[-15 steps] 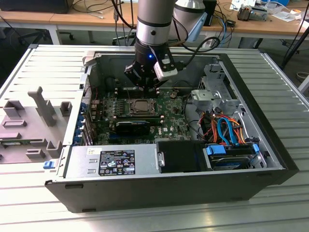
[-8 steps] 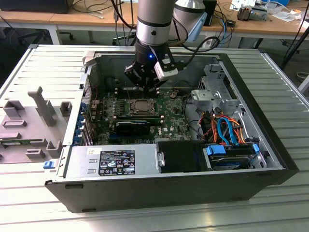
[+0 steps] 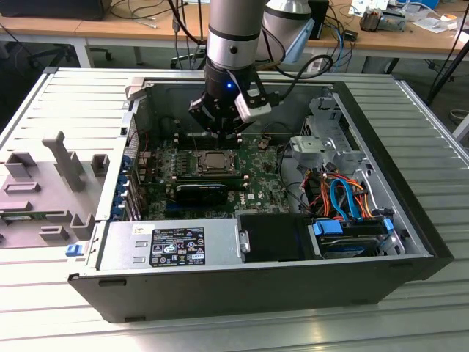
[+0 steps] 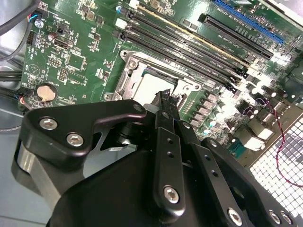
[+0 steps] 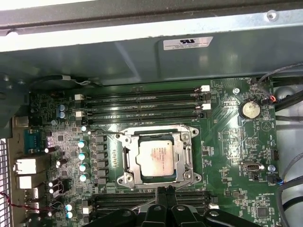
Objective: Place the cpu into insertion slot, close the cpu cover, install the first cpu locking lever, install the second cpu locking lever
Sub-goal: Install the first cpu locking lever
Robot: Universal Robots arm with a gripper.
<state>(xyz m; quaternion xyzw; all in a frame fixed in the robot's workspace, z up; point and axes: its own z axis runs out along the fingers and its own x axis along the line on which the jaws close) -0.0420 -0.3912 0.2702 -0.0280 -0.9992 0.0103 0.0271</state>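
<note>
gripper (image 5: pixel 166 190): yours, jaws pinched narrow, nothing visibly between them, tips just beside the cpu cover (image 5: pixel 185 158).
cpu (image 5: pixel 157 157): you see it flat inside that cover's cut-out, on the green motherboard (image 5: pixel 227 142).

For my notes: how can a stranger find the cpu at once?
Inside the open case, find the green board. Near its middle lies a silvery frame; the cpu is the flat pale square inside it, unlike the long dark slots nearby.
</note>
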